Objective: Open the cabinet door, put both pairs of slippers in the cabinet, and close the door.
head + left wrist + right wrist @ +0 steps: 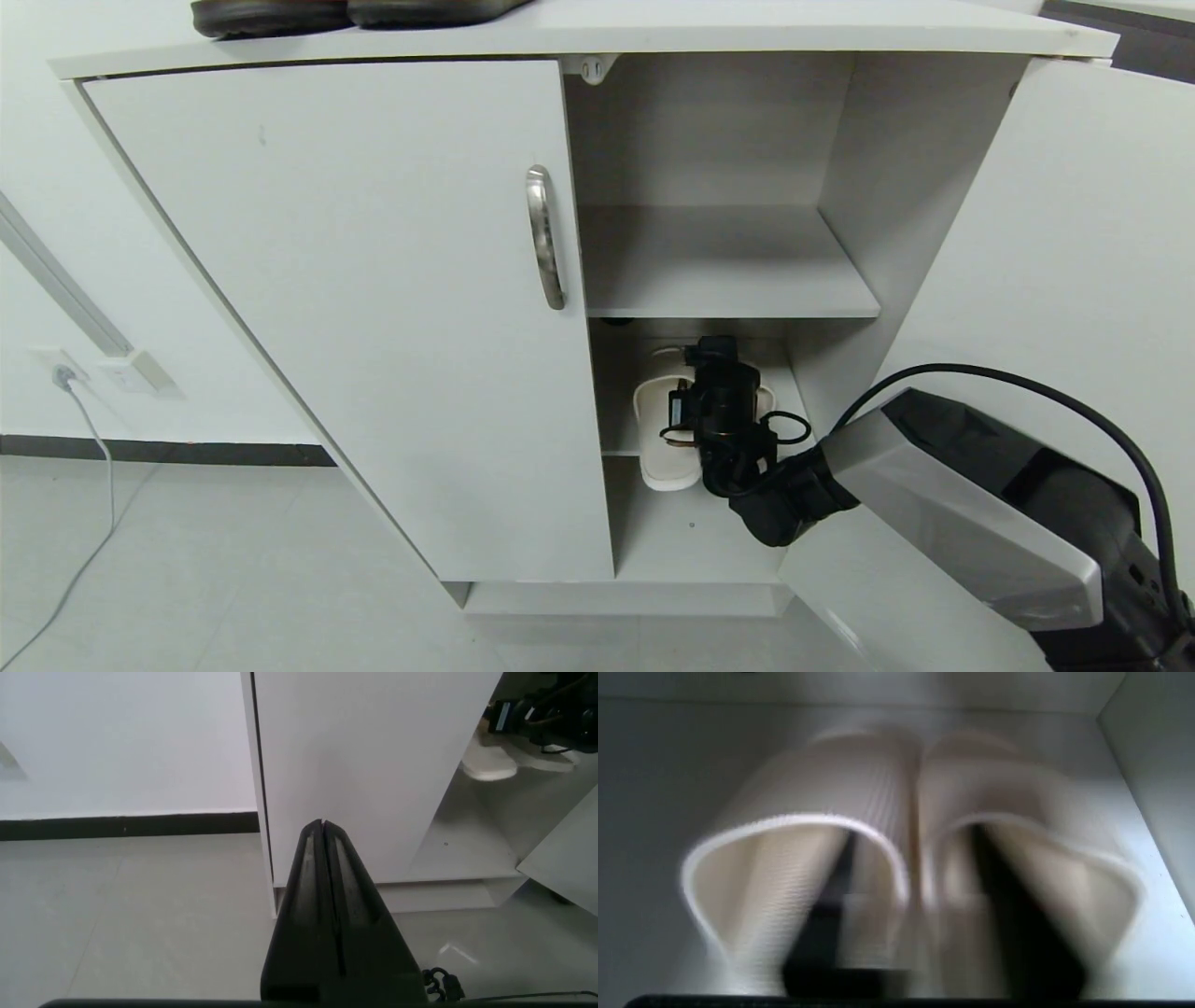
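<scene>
the dark slippers (271, 14) on top of the cabinet (327, 280) are cut off by the upper edge of the head view, so we see only their lower rims. in the lower compartment the white slippers (658, 467) lie largely behind the right gripper (714, 359), whose far end is hidden by its own wrist and cables. we cannot tell whether it grips them. in the right wrist view the white pair is smeared, its edges soft, and the dark shapes in front of it are too blurred to name. the open right door (1074, 233) runs off the right edge, and its lower part is hidden behind the arm. the cable (93, 485) below the wall socket leaves the head view at the lower left corner.
</scene>
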Robot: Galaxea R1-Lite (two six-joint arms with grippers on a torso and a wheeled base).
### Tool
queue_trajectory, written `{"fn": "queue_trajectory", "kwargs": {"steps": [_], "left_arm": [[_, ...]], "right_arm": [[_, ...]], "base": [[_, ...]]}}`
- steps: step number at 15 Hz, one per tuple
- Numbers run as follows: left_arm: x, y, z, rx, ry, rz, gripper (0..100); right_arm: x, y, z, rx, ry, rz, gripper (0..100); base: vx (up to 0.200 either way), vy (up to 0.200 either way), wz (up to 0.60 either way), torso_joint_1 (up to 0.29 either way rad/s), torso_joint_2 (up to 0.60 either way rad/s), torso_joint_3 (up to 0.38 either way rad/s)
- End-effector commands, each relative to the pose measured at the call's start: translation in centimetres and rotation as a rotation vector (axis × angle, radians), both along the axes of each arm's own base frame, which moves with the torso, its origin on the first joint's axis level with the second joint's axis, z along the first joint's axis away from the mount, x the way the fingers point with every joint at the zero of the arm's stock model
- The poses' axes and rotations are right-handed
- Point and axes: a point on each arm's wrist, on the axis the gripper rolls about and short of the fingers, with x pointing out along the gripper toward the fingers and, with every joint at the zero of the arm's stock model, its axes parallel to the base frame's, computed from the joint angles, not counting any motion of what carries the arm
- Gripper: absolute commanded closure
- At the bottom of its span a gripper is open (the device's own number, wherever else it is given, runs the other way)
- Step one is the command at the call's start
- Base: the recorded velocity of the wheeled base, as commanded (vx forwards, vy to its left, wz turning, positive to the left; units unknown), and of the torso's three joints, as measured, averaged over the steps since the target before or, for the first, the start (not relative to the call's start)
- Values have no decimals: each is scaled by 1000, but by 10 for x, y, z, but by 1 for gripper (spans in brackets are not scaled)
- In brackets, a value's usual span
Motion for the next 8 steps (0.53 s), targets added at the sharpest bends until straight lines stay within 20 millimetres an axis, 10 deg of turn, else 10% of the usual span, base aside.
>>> {"fn": "queue_trajectory", "kwargs": {"steps": [1, 8], "left_arm": [[0, 0, 0, 0, 1, 0, 100], [0, 0, 0, 0, 1, 0, 100]], "right_arm": [[-3, -1, -2, -8, 11, 1, 0], [-35, -6, 11, -2, 8, 27, 0]], "base": [[0, 0, 0, 0, 0, 0], [0, 0, 0, 0, 0, 0]]}}
